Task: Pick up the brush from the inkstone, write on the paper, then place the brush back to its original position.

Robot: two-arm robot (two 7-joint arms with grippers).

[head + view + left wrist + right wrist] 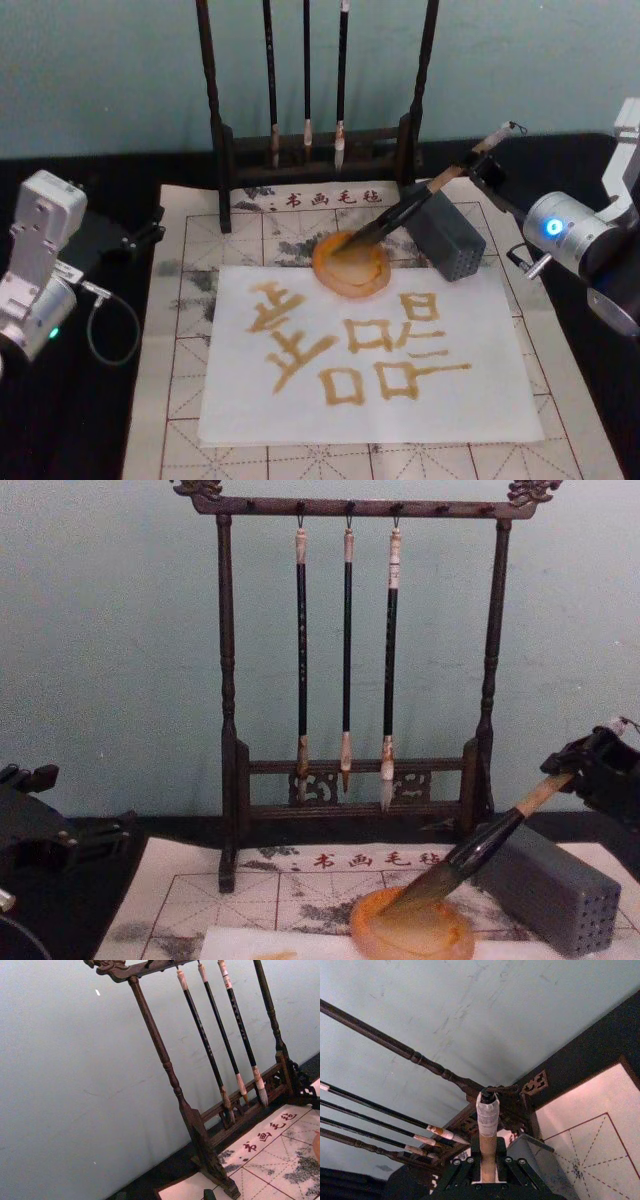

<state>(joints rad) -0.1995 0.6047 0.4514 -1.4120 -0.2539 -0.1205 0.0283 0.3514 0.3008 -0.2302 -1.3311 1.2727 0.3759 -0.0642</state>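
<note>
**Brush tip in the inkstone, my right gripper clamped on its handle**

The brush (408,210) slants from my right gripper (484,166) down and leftwards to the inkstone (332,277). Its dark bristles lie in the dish, on the far half. Its white-capped end sticks up past my fingers, to the far right. In the right wrist view my two fingers press the tan handle (488,1142) from both sides, just below the white wrap, so the gripper (487,1169) is closed on it. From the chest view the brush (490,842) runs at a steep tilt from the gripper (592,772) at the right edge to the inkstone (368,928). On the way it passes the left side of the grey block (552,885).

The inkstone sits on the far edge of the paper (470,412), near its middle. The sheet carries amber strokes and lies on the gridded mat (180,400). The rack (215,120) with three thin brushes stands behind the mat.

My left gripper (128,238) is parked off the mat's left edge, well apart from the brush.
</note>
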